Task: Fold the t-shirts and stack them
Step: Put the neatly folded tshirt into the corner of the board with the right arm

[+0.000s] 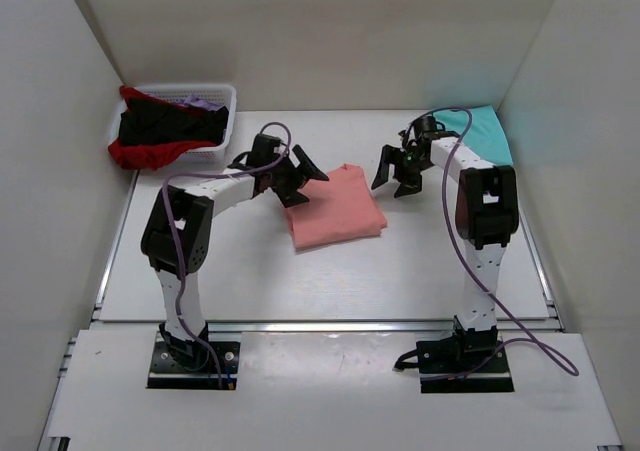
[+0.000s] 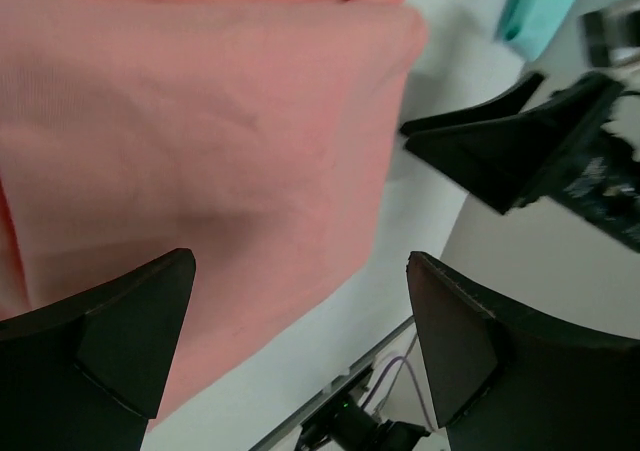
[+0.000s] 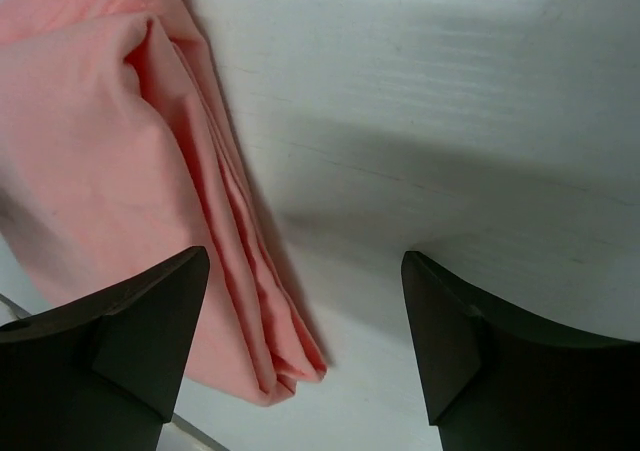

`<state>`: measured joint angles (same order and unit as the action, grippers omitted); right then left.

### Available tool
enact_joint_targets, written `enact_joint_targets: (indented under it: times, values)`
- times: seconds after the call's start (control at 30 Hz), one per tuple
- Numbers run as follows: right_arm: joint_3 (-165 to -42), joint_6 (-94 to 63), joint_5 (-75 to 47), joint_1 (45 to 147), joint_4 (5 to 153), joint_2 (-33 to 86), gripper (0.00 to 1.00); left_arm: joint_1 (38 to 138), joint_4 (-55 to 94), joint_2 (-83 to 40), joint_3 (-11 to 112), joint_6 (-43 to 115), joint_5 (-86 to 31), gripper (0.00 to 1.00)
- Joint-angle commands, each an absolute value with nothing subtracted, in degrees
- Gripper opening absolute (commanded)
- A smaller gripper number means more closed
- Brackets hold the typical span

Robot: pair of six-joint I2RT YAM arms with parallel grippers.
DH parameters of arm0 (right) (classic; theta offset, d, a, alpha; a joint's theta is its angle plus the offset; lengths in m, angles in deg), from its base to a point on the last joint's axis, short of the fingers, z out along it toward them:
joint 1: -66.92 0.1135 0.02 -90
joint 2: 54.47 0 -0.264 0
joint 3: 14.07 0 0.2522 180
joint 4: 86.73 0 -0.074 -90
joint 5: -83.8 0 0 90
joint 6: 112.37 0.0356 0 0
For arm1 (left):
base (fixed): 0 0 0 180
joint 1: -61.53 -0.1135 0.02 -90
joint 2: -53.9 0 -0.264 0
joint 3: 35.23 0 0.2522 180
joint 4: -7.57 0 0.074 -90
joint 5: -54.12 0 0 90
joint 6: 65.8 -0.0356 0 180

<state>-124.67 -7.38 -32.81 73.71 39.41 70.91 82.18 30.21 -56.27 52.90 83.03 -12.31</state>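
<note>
Arm bases (image 1: 195, 356) at near edge, both arms reaching fwd over table (image 1: 250, 271).

L gripper (image 1: 304, 179): jaws wide apart, nothing between them, hovering at left edge of salmon-pink shirt (image 1: 336, 211). Wrist cam: one finger over cloth, other over bare table.

R gripper (image 1: 397, 177): also spread wide, empty, just off shirt's far-right corner. Wrist cam: layered fold edges beside one finger, not pinched.

Shirt lies mid-table as a compact, roughly square packet, several layers showing at its right edge. Judge the fold approx done; step in hand = let go/check before stacking.

Next move prob: take packet at opposite edges w/ both grippers, pinch all layers so it doesn't fall open, carry to stack spot.

Farther back: turquoise shirt (image 1: 487, 131) at far-right corner, looks folded, likely stack base. R forearm crosses in front of it, so R arm sits in the carry path.

Far left: white basket (image 1: 205, 88) w/ black shirt (image 1: 170, 126), red shirt (image 1: 145, 156) and lilac shirt (image 1: 200, 101) heaped, not yet folded.
</note>
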Motion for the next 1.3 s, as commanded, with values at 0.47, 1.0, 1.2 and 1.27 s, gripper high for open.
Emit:
enact_joint_targets:
  times: [0.47,1.0,1.2,1.27]
  values:
    - [-125.57,-7.43,-40.55,85.29,43.38,76.3,0.76,82.37,34.51,-58.43,44.63,79.31,-15.41,0.99]
    - [-140.93,-20.16,-16.32,81.35,34.07,73.15,0.0,77.45,39.95,-48.33,50.78,75.27,-10.92,0.99]
    - [-150.25,-27.1,-10.94,74.05,34.23,73.84,0.0,76.13,40.66,-42.27,47.89,72.99,-12.06,0.99]
    - [-153.77,-29.22,-10.59,72.21,35.64,74.63,0.0,75.69,39.79,-41.21,45.52,73.16,-11.54,0.99]
